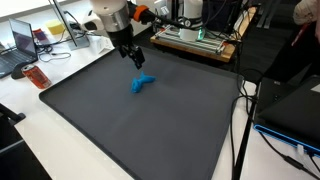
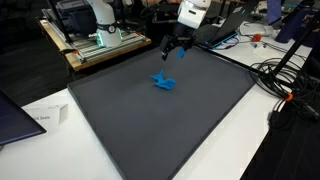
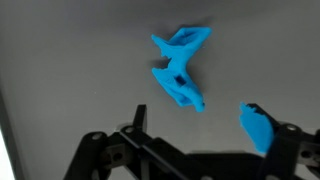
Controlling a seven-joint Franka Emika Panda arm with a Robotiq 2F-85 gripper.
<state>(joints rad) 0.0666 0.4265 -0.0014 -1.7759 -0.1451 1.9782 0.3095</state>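
Claw: black two-finger gripper (image 1: 131, 58) on white arm, jaws fully apart, nothing betw. them, a bit of blue material on one finger. It hangs above the mat in both exterior views (image 2: 172, 50).

Obj.: small bright-blue plastic piece (image 1: 142, 83), irregular shape w/ prongs at one end. It lies flat on the large dark-grey mat (image 1: 100, 130) that covers most of the white bench (image 1: 30, 135).

Pos.: the piece sits in the far half of the mat, nearer the far edge than the near edge and clear of all edges (same in an exterior view (image 2: 163, 81)). The claw is above and just beside it, on the far-edge side, apart from it.

Wrist view: blue piece (image 3: 180, 68) is ahead of the fingertips (image 3: 140, 112), roughly in line w/ the gap betw. them. Exact type of the piece: cannot tell.

Surroundings:
- Open laptop (image 1: 22, 40) and orange item (image 1: 37, 76) sit on the bench beyond one mat edge.
- Robot arm base w/ green lights (image 2: 100, 42) stands past the far edge.
- Black cables (image 2: 285, 85) lie off another edge.
- White paper sheet (image 2: 45, 117) lies near a mat corner.
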